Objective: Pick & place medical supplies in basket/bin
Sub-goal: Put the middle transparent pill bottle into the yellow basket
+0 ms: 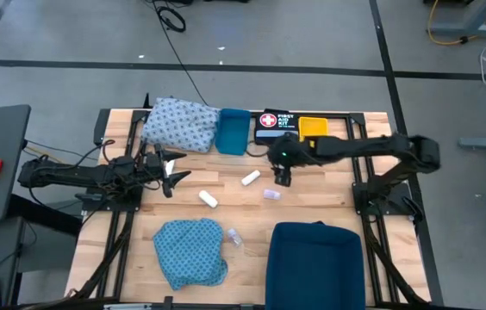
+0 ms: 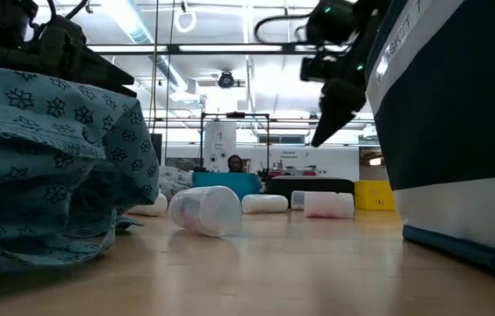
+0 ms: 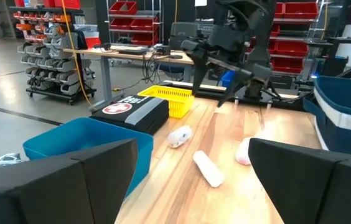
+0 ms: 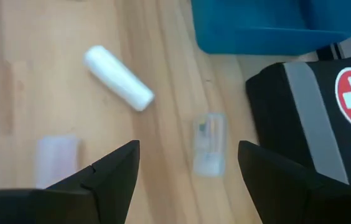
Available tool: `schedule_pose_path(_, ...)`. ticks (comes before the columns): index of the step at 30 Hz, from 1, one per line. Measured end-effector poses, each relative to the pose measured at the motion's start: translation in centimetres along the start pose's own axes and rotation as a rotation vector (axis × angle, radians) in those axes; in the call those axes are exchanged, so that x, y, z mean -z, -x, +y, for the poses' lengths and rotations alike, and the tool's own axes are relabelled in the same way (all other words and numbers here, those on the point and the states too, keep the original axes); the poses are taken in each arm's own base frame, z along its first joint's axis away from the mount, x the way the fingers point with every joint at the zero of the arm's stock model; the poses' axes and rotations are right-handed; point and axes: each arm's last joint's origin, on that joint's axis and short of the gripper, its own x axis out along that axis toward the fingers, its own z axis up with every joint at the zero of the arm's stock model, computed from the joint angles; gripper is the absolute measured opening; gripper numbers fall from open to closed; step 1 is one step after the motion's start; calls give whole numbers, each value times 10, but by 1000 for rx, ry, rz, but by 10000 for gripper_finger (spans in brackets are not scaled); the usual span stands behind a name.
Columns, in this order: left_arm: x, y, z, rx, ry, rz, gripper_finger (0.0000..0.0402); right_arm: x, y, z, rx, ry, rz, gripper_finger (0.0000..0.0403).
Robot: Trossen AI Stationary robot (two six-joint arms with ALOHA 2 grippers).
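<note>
Two white rolls (image 1: 251, 178) (image 1: 208, 199) and three pale vials (image 1: 271, 195) (image 1: 234, 236) lie on the wooden table. The teal cloth (image 1: 190, 250) lies crumpled near the table's near edge, and the whitish-blue cloth (image 1: 178, 123) lies at the far left. My right gripper (image 1: 282, 176) (image 4: 188, 155) hovers open above the table, fingers pointing down, with a roll (image 4: 119, 86) and a clear vial (image 4: 208, 144) below it. My left gripper (image 1: 172, 176) (image 3: 191, 149) is open at the table's left, pointing toward the rolls (image 3: 208, 169) (image 3: 180, 135).
A small blue bin (image 1: 233, 131), the black box with a red-and-white cross (image 1: 275, 123) and a yellow basket (image 1: 313, 128) stand along the far edge. A large dark blue bin (image 1: 314, 263) stands at the near right. The white rolls lie between the two arms.
</note>
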Motion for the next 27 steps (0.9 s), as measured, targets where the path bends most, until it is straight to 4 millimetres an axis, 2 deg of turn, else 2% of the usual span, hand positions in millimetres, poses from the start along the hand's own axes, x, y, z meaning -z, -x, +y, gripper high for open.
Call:
schedule_pose_path(9, 0, 0, 0, 0, -2, 2, 313, -15, -26, -25, -11, -48, 117, 279)
schedule_pose_path(19, 0, 0, 0, 1, -1, 1, 313, -6, -55, -30, -70, -44, 218, 279)
schedule_pose_path(23, 0, 0, 0, 1, -1, 1, 313, -6, -56, -27, -78, -36, 226, 279)
schedule_pose_path(27, 0, 0, 0, 1, -3, 1, 313, -14, -45, -15, -100, -6, 216, 279)
